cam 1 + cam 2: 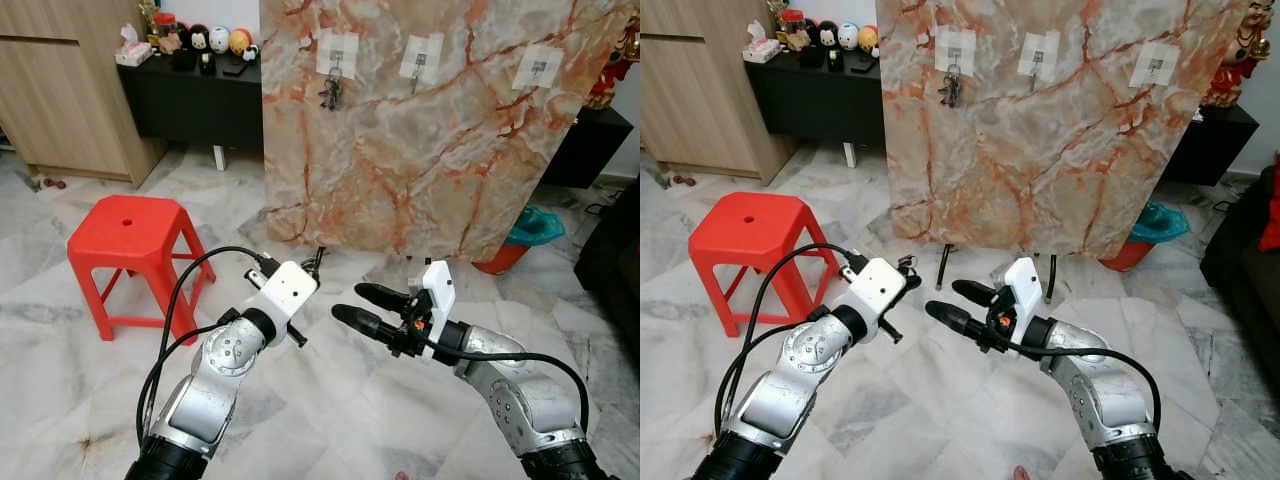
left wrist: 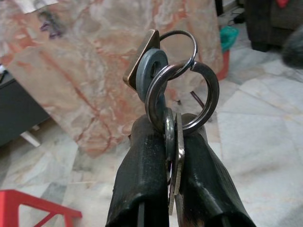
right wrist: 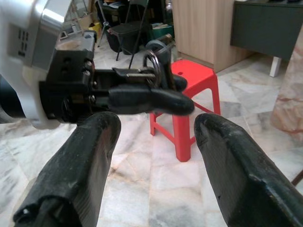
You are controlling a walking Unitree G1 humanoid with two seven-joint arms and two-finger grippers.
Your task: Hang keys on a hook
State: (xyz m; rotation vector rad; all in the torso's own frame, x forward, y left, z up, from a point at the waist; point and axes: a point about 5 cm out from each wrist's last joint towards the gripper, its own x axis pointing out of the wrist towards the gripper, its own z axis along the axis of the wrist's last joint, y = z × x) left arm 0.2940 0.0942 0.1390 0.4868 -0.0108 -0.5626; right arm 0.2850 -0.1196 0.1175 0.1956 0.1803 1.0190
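over by the wall a red stool point(image 1: 128, 232) stands on the marble floor. the left gripper point(image 2: 170, 156) pinches the keys point(image 2: 177, 87) tight, rings poking up above its fingers, held low and well apart from the marble board point(image 1: 430, 150). the right gripper point(image 1: 365, 307) hovers beside it, fingers spread wide, holding nothing. one hook point(image 1: 336, 62) already carries a bunch; the middle hook point(image 1: 420, 60) looks free. carrying and hanging are still left, i'd say.
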